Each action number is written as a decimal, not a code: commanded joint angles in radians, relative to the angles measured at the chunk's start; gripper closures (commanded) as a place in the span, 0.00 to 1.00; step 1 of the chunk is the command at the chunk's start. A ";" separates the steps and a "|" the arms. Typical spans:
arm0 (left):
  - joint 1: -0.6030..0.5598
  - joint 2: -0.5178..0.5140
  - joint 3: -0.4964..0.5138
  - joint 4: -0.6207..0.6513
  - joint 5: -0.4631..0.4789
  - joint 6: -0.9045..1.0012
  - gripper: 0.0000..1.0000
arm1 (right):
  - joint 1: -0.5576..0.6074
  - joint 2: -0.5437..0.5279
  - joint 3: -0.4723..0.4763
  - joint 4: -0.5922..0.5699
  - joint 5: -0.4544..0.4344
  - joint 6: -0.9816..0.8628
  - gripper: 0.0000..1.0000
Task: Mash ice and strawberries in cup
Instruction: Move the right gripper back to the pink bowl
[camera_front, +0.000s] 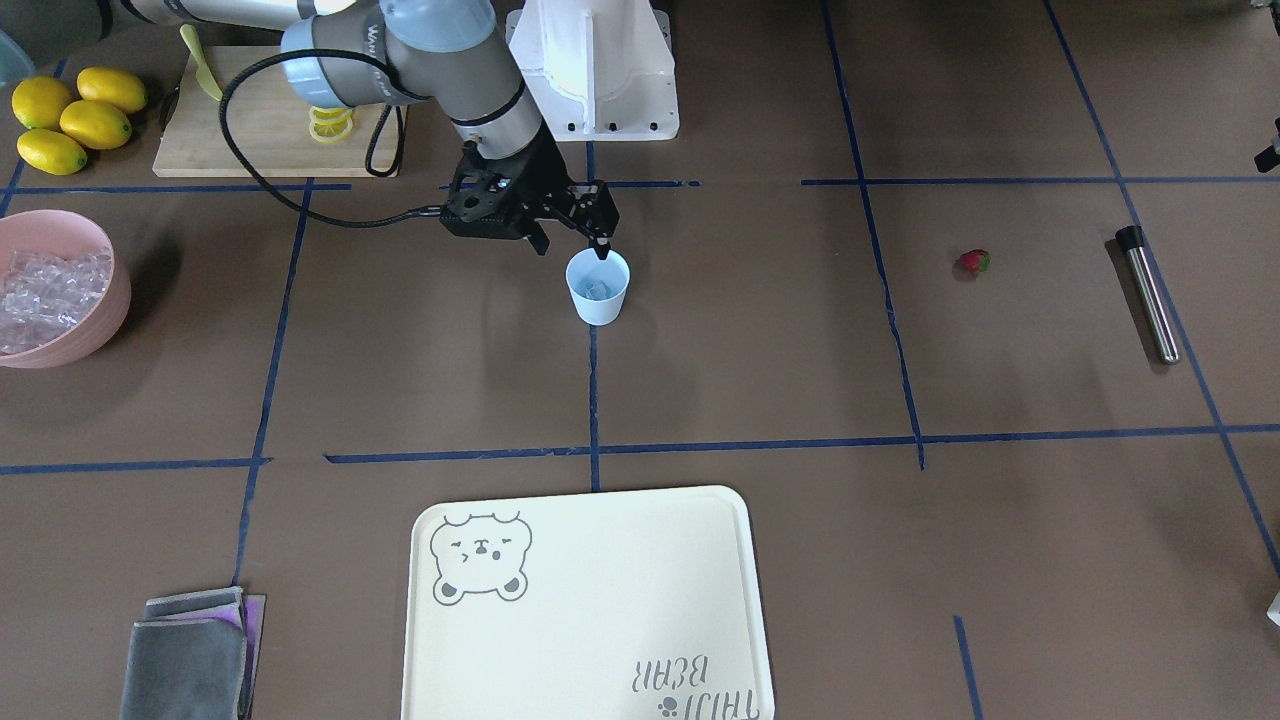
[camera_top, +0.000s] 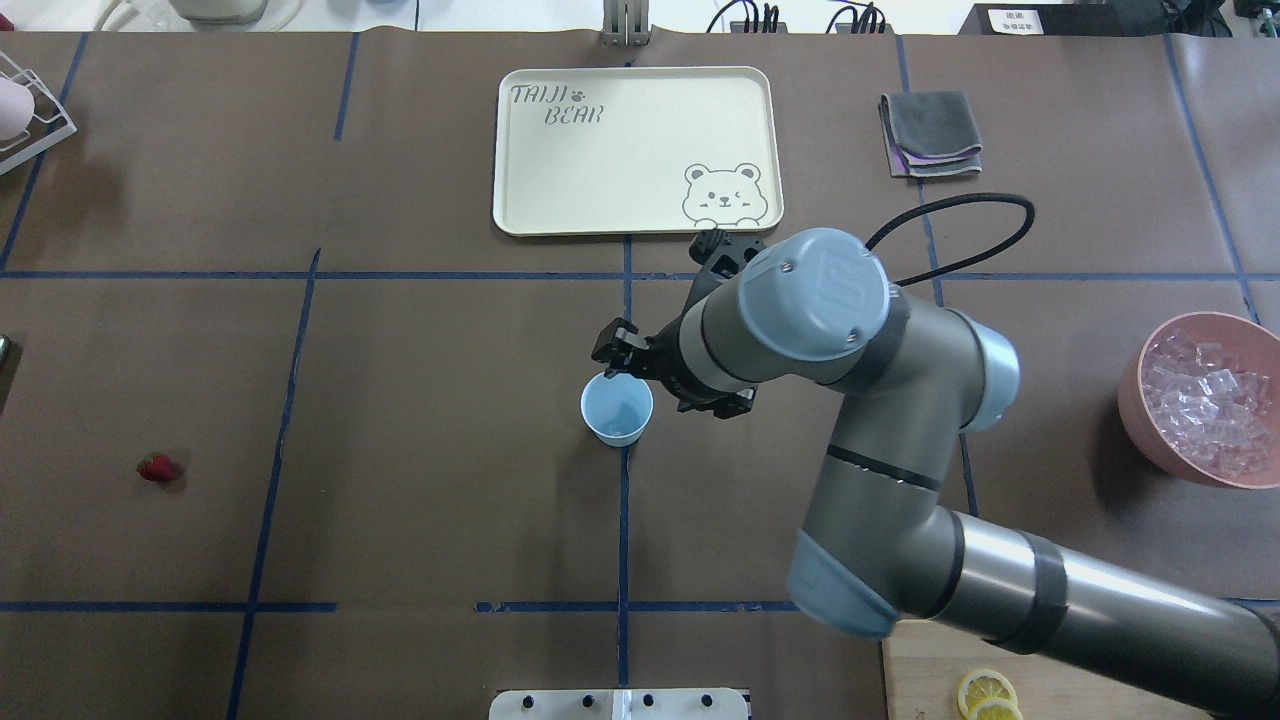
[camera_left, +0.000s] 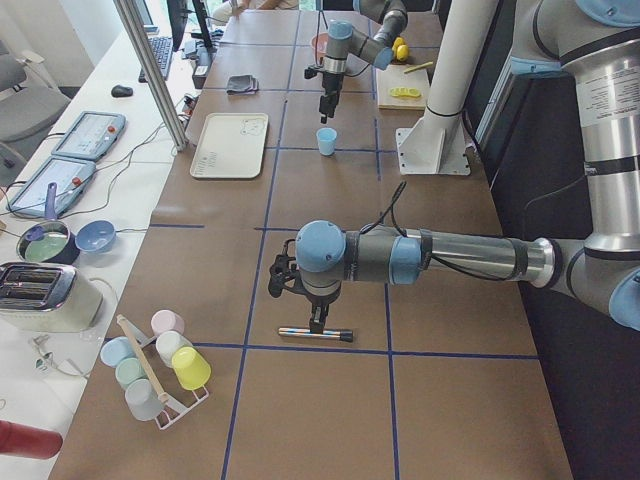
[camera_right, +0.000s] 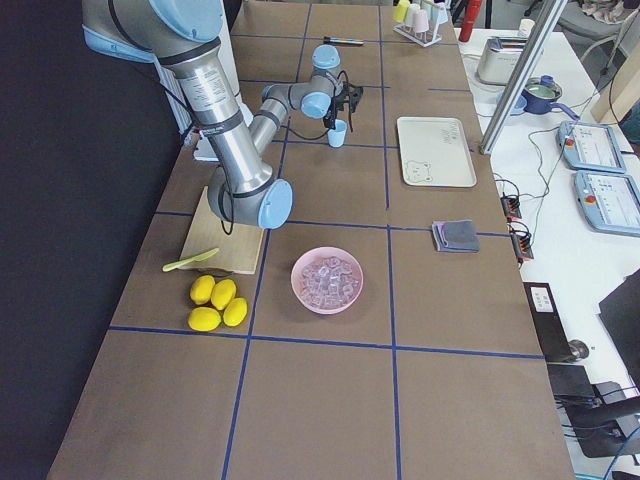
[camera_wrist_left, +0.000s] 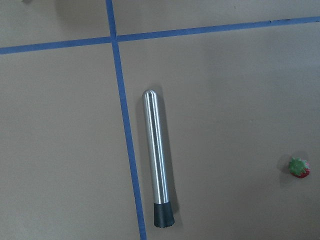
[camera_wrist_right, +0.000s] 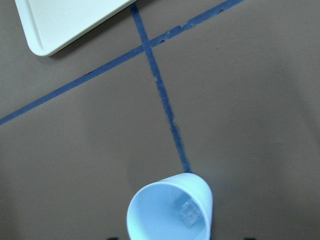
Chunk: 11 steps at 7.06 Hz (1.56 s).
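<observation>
Right gripper: fingers parted, holding nothing, tips just above the rim of the cup, mid-table on a tape line. One ice cube already inside; strawberry well apart on the table, near the muddler. Filling step, by the look; next: fetching more ice. Reaching forward, wrist bent downward. Left gripper poised over the muddler, pointing down; fingers wide open.

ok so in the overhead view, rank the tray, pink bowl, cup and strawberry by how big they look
1. tray
2. pink bowl, slightly cut off by the view's edge
3. cup
4. strawberry, clearly smallest
</observation>
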<state>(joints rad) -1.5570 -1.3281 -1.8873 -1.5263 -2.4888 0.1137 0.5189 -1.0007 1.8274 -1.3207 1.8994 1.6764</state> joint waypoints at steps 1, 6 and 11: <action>0.000 0.007 -0.001 0.000 0.001 0.000 0.00 | 0.187 -0.219 0.163 0.000 0.210 -0.108 0.01; -0.002 0.009 -0.003 0.000 -0.025 -0.002 0.00 | 0.516 -0.773 0.259 0.063 0.371 -0.657 0.02; -0.003 0.024 -0.015 0.000 -0.027 -0.002 0.00 | 0.558 -0.848 0.081 0.187 0.408 -0.704 0.02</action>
<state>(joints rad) -1.5607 -1.3069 -1.9027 -1.5263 -2.5156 0.1120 1.0755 -1.8460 1.9623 -1.1580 2.3079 0.9710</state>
